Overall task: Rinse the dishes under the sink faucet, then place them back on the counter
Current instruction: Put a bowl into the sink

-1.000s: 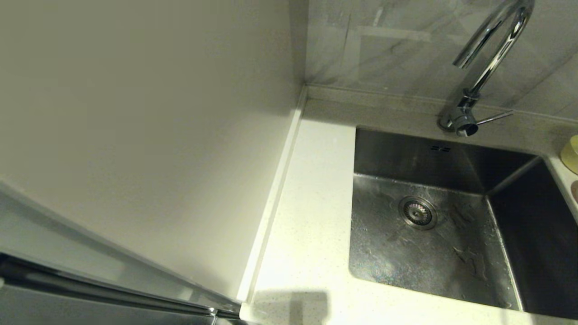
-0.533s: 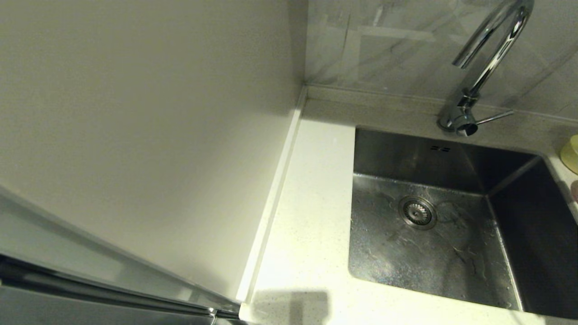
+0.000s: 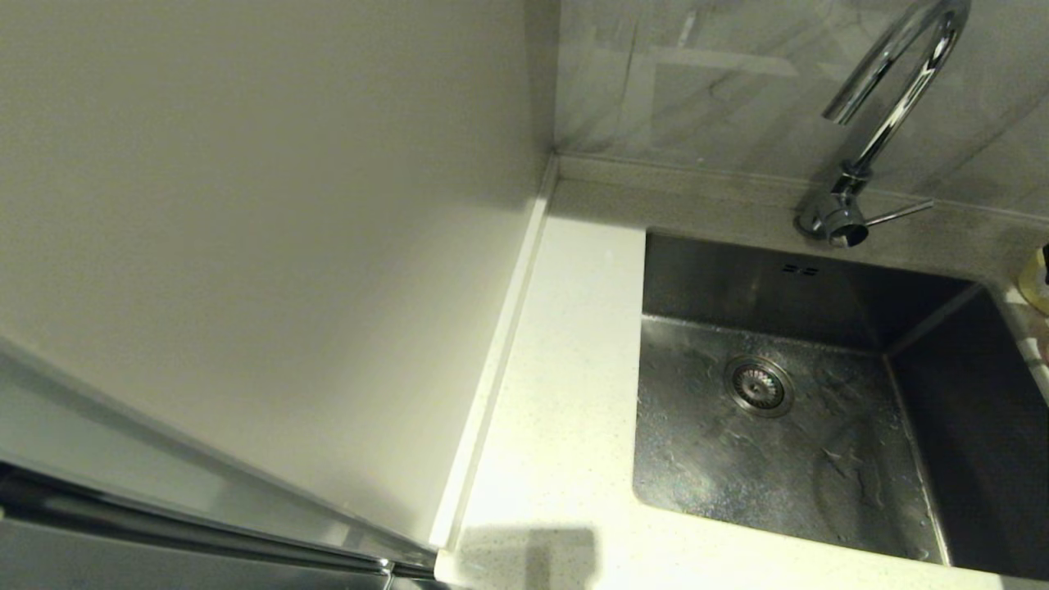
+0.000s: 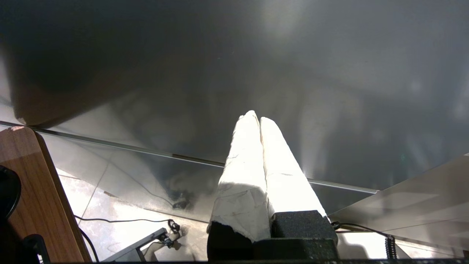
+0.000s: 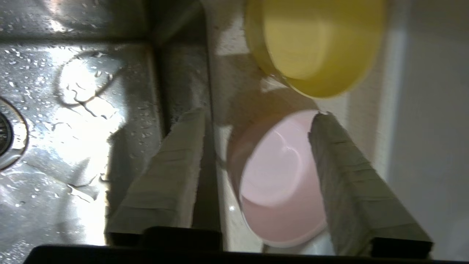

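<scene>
My right claw [image 5: 256, 115] gapes wide above the pink bowl [image 5: 280, 179] on the table [image 5: 229, 73] right of the sink [image 5: 80, 95]; straddle one rim wall, lower squarely, then close gently

Left claw [image 4: 259, 119] pressed together, parked low

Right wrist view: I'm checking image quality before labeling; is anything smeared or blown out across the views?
Right wrist view: yellow bowl smeared, pink bowl sharper, glare on the wet sink floor. Left wrist view: left gripper fingers blown out white. Head view: faucet crisp.
</scene>
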You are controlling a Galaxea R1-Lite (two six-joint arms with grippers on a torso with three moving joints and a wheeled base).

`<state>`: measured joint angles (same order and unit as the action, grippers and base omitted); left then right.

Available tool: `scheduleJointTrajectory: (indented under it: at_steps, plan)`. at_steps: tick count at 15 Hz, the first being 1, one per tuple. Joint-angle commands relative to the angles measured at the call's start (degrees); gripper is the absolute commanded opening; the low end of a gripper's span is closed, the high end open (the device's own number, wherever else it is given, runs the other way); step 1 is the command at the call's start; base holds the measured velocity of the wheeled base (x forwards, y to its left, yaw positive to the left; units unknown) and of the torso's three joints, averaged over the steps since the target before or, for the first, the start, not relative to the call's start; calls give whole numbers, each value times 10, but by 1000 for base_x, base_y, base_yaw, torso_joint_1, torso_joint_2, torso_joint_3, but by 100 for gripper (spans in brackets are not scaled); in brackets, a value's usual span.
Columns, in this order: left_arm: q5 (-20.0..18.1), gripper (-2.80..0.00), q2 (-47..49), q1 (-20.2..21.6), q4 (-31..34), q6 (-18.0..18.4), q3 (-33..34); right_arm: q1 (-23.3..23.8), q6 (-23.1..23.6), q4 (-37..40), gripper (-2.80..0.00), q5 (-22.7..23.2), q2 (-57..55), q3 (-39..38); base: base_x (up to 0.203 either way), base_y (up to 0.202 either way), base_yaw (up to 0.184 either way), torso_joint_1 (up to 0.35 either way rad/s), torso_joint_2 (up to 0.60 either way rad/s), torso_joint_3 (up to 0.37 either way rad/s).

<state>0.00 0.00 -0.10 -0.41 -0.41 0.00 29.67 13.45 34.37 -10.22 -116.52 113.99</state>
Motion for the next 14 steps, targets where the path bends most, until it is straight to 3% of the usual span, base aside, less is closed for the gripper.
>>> scheduleJointTrajectory:
  at_steps: [1,6,12,13,14]
  plan:
    - [0,-280,0,0,0,0,2,7,0,-7,0,31,-27,1,0,0,0,0,0,0]
    - [0,-280,0,0,0,0,2,25,4,-98,0,87,-70,2,0,0,0,0,0,0]
    - [0,-280,0,0,0,0,2,25,6,-161,0,95,-99,13,0,0,0,0,0,0]
    - [0,-280,0,0,0,0,2,25,7,-162,-280,95,-101,13,0,0,0,0,0,0]
    - [0,-280,0,0,0,0,2,25,7,-163,-280,94,-102,13,0,0,0,0,0,0]
